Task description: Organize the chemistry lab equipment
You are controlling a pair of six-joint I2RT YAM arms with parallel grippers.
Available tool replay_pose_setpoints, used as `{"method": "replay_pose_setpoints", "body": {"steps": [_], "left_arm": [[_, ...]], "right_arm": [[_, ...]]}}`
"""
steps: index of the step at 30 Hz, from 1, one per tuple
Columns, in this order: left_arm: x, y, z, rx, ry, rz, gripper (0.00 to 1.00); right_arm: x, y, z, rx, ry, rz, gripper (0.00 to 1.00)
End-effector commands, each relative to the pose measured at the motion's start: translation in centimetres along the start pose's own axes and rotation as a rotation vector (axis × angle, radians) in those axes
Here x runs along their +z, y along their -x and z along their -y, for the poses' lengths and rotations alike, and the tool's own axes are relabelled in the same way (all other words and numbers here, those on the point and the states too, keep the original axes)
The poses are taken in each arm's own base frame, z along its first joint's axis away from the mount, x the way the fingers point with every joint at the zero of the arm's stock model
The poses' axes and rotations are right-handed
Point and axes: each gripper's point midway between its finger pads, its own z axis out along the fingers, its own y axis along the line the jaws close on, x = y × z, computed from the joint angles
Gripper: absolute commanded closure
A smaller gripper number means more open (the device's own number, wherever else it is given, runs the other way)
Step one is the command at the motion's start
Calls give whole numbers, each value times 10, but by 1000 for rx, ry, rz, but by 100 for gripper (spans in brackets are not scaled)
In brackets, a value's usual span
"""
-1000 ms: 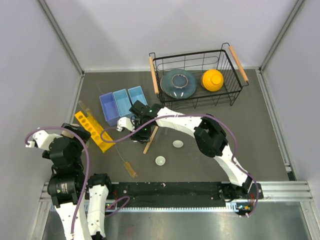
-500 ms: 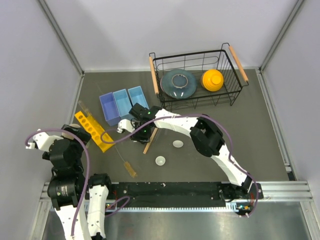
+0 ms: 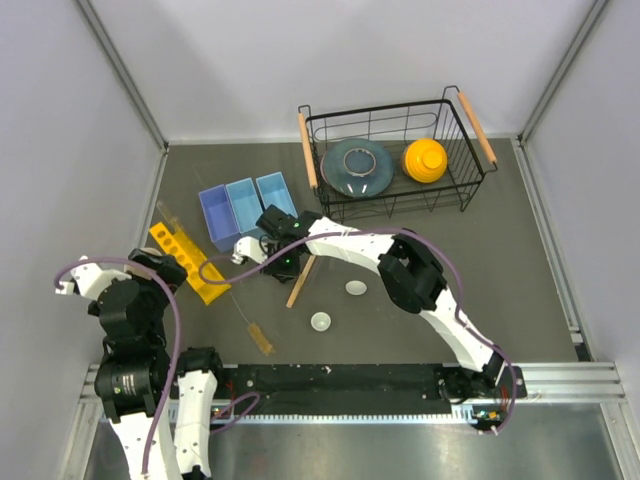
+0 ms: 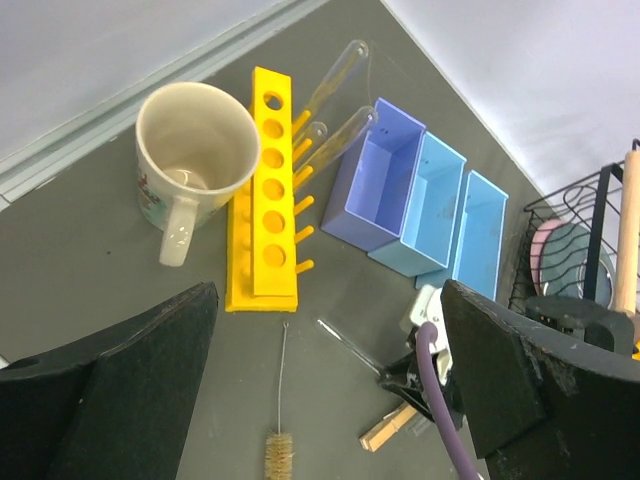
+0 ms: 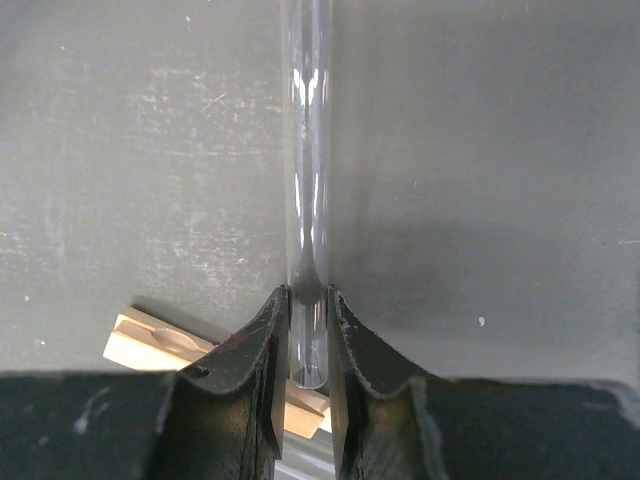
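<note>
Nearest the bases, the left gripper (image 4: 325,385) hung over the left side of the table (image 3: 480,260), jaws spread wide with nothing between them. To its right lay the wire brush (image 3: 256,332) and the two white dishes (image 3: 320,321) (image 3: 355,288), loose on the surface.

Then the action. The right gripper (image 5: 305,300) was down at table level, jaws pinched together on the near end of a clear glass rod (image 5: 305,140). The rod ran straight away from the jaws, flat on the table, held only by its last stretch. The wooden stick (image 5: 150,342) sat hard against the gripper, its end passing beneath the jaws.

A lift looked to be the step in hand, and it wanted care. It should rise straight and slow, since a rod held by one end may droop or pivot, and glass can slip. The lift should also come clear of the stick, or the stick gets dragged along.

Beyond, the yellow rack (image 4: 265,200) and three blue bins (image 4: 420,205) stood not far from the rod, likely homes for it.
</note>
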Motion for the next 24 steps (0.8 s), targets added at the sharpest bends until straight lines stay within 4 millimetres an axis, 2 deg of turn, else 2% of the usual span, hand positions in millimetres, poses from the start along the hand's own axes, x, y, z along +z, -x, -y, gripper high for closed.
{"method": "replay_pose_setpoints", "body": {"steps": [1,5,9,11,12,15,16,18,22,24], "left_arm": [[-5,4,23,44,-127,-3,1],[-11,-3,42,92,-247,-45,1],[-15,-7,54,112,-317,-71,1],[-17,-5,56,111,-332,-64,1],[-21,-8,63,114,-377,-87,1],[-29,-7,73,109,-432,-93,2],[-31,-7,76,108,-447,-98,2],[-36,-6,82,99,-480,-104,2],[-41,-19,95,78,-559,-180,2],[-39,-29,98,51,-570,-237,2]], "right_arm": [[-12,41,5,3,7,123,88],[-44,72,8,25,24,235,89],[-74,88,6,64,53,315,89],[-83,89,1,96,90,339,89],[-95,93,-2,98,93,359,89],[-105,88,-12,134,138,372,89],[-117,91,-13,141,135,391,89],[-125,90,-20,154,164,406,89],[-157,94,-28,173,184,460,89],[-165,91,-30,186,197,470,89]]}}
